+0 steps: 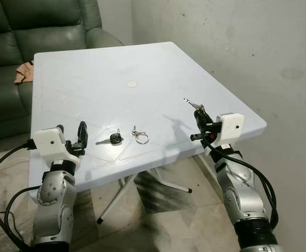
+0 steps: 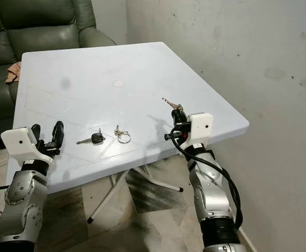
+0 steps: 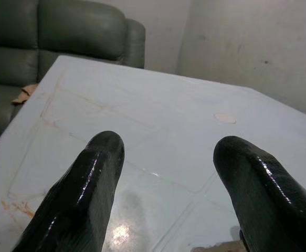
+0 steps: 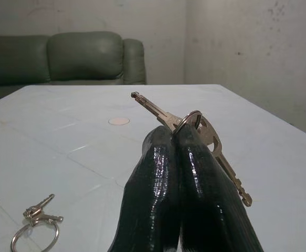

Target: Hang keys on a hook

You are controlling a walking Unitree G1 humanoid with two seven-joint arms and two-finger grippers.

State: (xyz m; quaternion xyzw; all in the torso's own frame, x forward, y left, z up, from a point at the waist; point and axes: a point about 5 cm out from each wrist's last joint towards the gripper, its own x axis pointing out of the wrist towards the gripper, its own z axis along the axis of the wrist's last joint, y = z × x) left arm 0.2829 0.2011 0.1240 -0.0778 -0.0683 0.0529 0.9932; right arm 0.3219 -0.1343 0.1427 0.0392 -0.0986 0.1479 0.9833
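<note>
Three sets of keys are before me on and over the white table (image 1: 142, 63): a black-headed key (image 1: 113, 139), a small ring of keys (image 1: 139, 135), and the brass keys (image 4: 194, 128) in my right pincer (image 1: 199, 114); two pincers, one table, one green sofa (image 1: 16, 31) beyond the table's far left corner. My right pincer has its two black fingers pressed together, clamped on the ring of the brass keys; it is raised above the table near the right edge, fingers pointing up and away from me. The bunch it holds is two brass-coloured keys on a silver ring; from the right wrist view one key juts up and out from the fingertips toward the table's middle, the other slants down the side of a finger, its toothed blade plain to see. My left pincer (image 1: 71, 135) hovers over the table's near left corner with its fingers well apart, holding and touching nothing. The black-headed key lies flat on the table toward the near edge, just right of the left pincer; the small ring lies just beside it on its right, apart from it. A pale round disc (image 1: 132, 83) sits at the table's centre; an orange-brown cloth (image 1: 22, 72) lies on the sofa next to the table's far left corner.
</note>
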